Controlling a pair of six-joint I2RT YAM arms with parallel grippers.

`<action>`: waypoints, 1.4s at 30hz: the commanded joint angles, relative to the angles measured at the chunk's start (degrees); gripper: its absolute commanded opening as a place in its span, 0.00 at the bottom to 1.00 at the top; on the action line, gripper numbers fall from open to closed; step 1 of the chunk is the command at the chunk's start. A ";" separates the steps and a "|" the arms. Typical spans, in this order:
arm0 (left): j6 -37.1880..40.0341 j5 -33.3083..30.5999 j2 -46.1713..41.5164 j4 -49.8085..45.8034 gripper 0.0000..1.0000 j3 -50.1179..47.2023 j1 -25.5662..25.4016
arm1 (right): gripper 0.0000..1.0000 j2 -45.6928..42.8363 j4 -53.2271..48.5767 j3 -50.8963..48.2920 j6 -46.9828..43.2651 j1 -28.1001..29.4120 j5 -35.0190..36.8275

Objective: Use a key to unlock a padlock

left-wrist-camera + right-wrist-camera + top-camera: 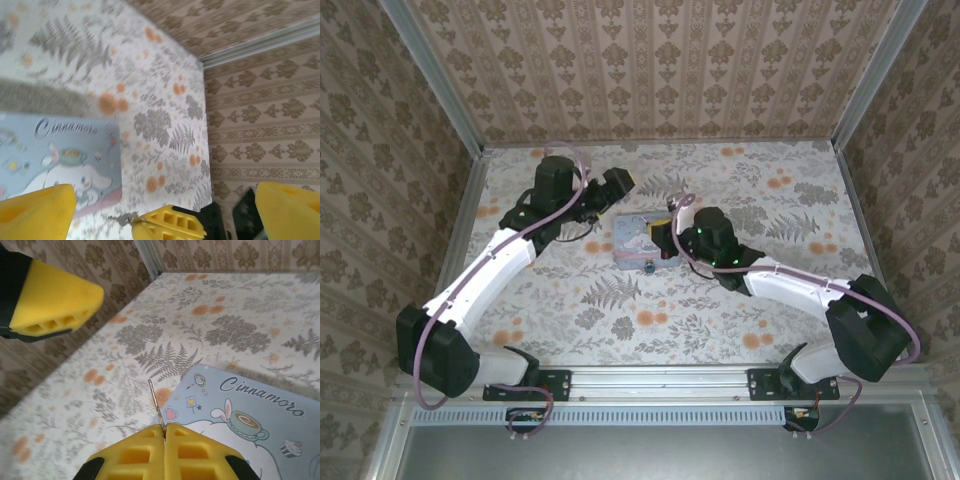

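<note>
Right wrist view reveals right pincer [164, 429] pinching key [155, 402].

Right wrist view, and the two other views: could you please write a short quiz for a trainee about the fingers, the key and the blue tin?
1. True or false: the fingers of the left gripper are shut.
2. What do the fingers of the right gripper pinch?
A. the thin metal key
B. the padlock
C. nothing
3. Fill in: the pale blue tin with the cartoon dog lies flat on the ___.

Key
1. False: they stand wide apart, with nothing between them.
2. A: the key sticks out from the closed fingertips.
3. The floral table.
</note>
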 commanded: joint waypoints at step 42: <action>-17.41 -2.03 4.89 1.45 0.35 -4.72 -5.37 | 0.00 -1.95 0.83 1.21 -22.66 11.21 19.77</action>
